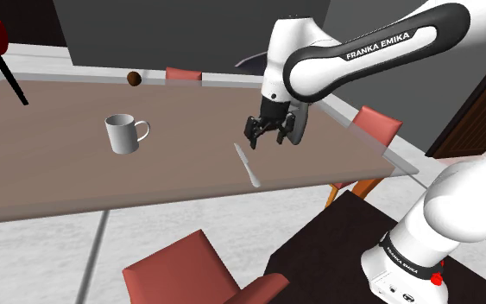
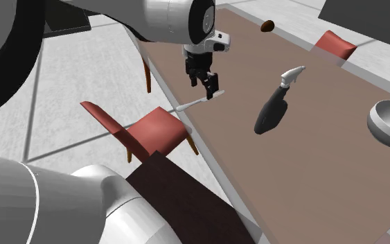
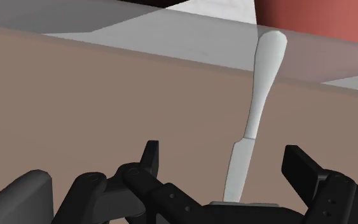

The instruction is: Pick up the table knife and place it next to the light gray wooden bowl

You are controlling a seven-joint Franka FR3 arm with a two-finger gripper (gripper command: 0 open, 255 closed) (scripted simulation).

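The table knife is pale grey and lies flat on the brown table close to its front edge. In the second exterior view the knife has its handle end reaching just past the table edge. My gripper hangs open a little above the blade end, touching nothing. In the wrist view the knife runs away from the gripper, its blade between the spread fingers. The light grey bowl stands at the second exterior view's right edge.
A grey mug stands toward the shoulder view's left. A small brown ball rests near the far edge. A dark spray bottle lies between knife and bowl. Red chairs surround the table.
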